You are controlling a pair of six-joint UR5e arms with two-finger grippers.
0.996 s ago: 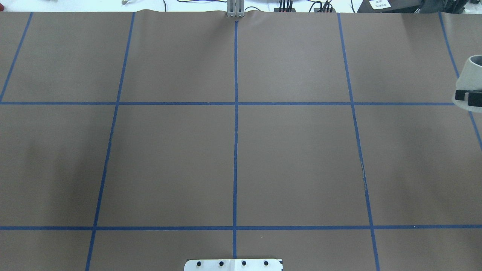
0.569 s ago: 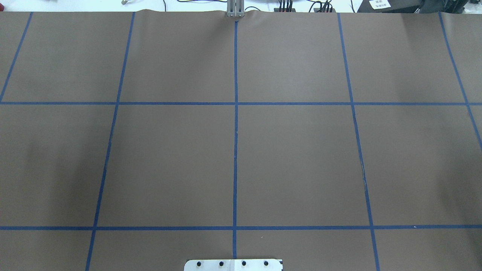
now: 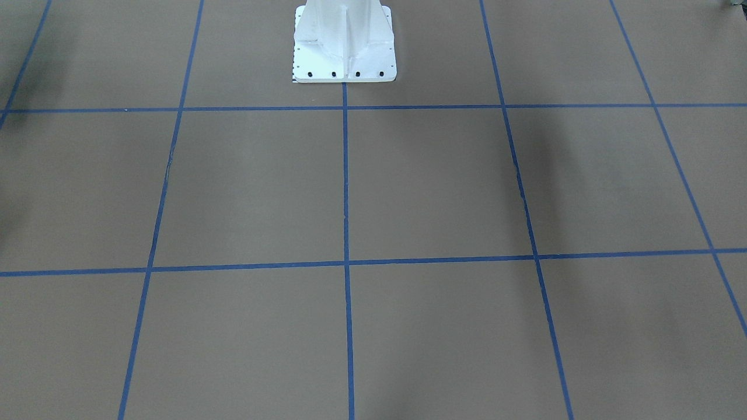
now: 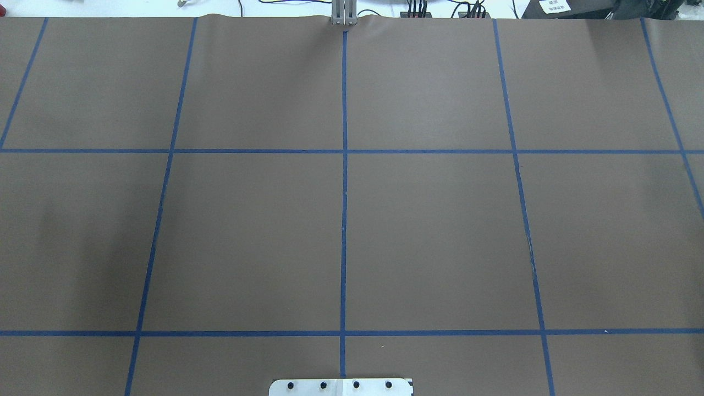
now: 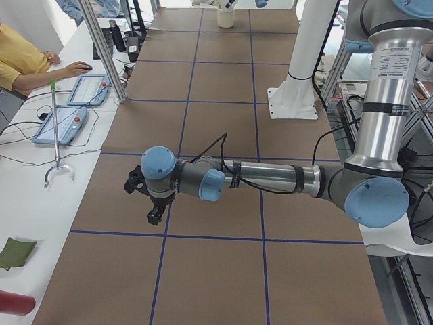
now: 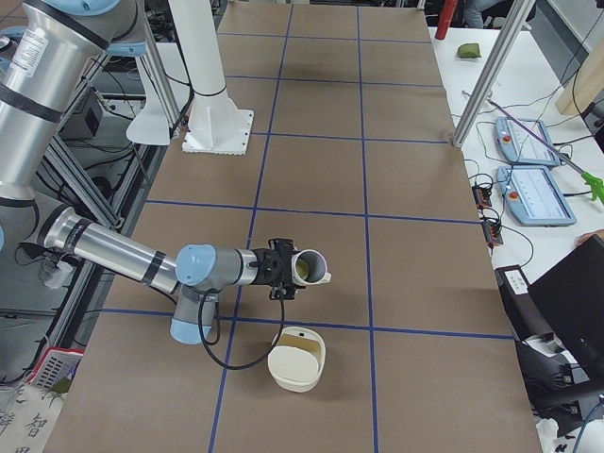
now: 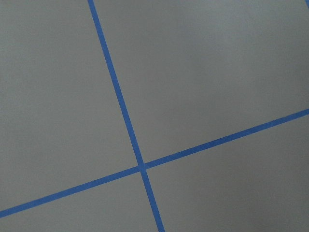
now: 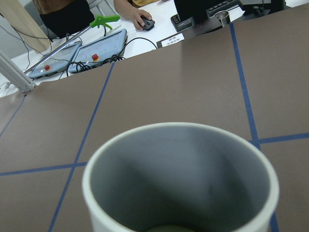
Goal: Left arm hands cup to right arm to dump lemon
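Observation:
In the exterior right view the cup (image 6: 313, 266), a small white mug, is held off the table at the tip of my right gripper (image 6: 281, 269), tipped on its side with its mouth away from the arm. Something yellowish, the lemon (image 6: 302, 271), sits inside it. The right wrist view looks into the cup's grey inside (image 8: 178, 179), with a yellow-green bit (image 8: 164, 228) at the bottom edge. My left gripper (image 5: 150, 206) points down above the table in the exterior left view, with nothing seen in it. The left gripper is fully open, but I cannot tell how far open or shut the right one is on the cup.
A cream bowl (image 6: 295, 359) stands on the table just below the tipped cup. A white post (image 3: 344, 44) stands at mid table. A side table with control consoles (image 6: 528, 189) and a seated person (image 5: 20, 57) runs along the far edge.
A second ago the cup showed at the right edge of the overhead view. It has since moved out of that view, which now holds only the table.

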